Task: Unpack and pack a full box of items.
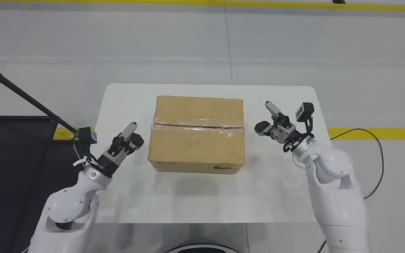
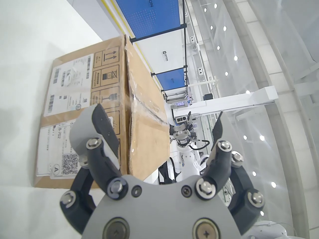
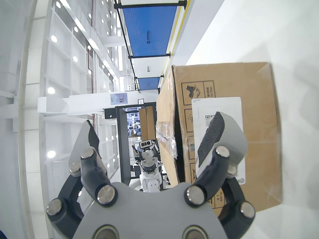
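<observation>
While the taped cardboard box (image 1: 197, 134) sits on the table (image 1: 126, 196) nearer its far edge, white shipping labels (image 2: 67, 85) and handling pictograms (image 2: 106, 75) show on both ends. Left gripper (image 1: 130, 134) and right gripper (image 1: 264, 117) flank it, fingers spread, empty.

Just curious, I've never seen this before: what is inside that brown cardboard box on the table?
Nothing of the inside shows. The cardboard box is shut, its top flaps sealed with clear tape; whatever it holds is covered.

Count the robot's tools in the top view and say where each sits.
2. The left tool is beside the box's left end, open; the right tool is beside its right end, open. Neither touches the box.
</observation>
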`<action>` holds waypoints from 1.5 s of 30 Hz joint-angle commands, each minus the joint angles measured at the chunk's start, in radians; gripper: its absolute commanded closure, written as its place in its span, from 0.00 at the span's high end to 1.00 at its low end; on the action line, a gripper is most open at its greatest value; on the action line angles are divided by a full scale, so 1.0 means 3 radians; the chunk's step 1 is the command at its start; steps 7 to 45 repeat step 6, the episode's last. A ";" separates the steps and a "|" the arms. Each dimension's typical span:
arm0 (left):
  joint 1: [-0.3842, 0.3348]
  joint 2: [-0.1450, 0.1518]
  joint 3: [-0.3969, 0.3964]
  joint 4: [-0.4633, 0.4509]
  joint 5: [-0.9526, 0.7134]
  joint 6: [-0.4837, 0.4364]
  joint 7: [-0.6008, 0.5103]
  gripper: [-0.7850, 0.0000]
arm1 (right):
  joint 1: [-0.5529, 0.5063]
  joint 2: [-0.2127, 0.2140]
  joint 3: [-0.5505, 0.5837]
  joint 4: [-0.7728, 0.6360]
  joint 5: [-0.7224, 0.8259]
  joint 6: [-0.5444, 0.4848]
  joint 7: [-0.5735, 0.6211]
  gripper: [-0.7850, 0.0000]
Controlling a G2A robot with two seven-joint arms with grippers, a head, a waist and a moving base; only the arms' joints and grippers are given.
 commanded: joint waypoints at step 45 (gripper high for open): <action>0.0111 -0.0010 -0.0107 -0.0096 0.0054 0.0011 0.0447 1.00 | -0.0022 0.0035 0.0206 0.0231 -0.0080 -0.0285 -0.0163 1.00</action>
